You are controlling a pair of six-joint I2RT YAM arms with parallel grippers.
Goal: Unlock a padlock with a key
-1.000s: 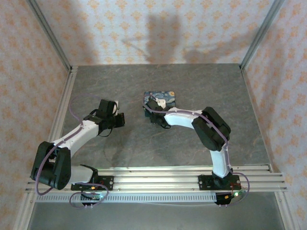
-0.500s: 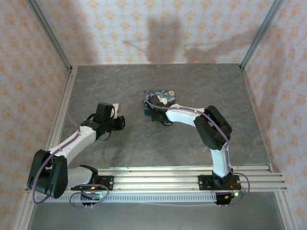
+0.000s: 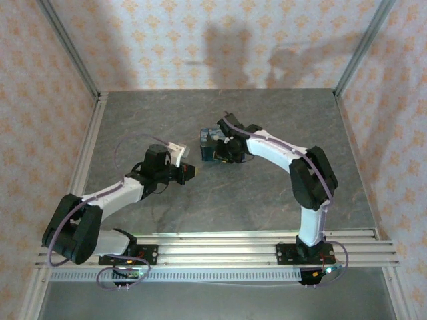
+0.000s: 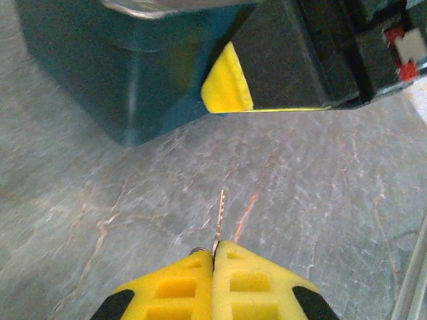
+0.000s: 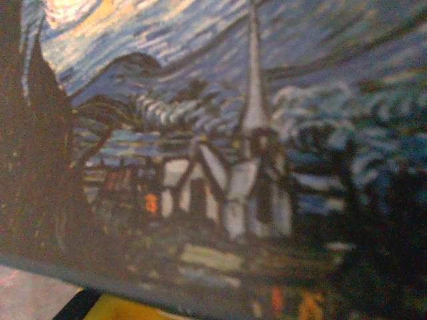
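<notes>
We count one key (image 4: 219,212), a thin pale sliver sticking forward from between the two yellow fingers (image 4: 180,287) of the left gripper (image 4: 214,250), which are pressed together on its base. Its tip points across the grey table (image 4: 320,187) toward the one dark blue box (image 4: 113,73) and stops short of it. From above we see two arms, with the left gripper near the box's left side but apart from it. The right gripper (image 3: 225,148) sits at the box, one yellow pad (image 4: 228,85) against its corner; we cannot tell how wide it stands.
</notes>
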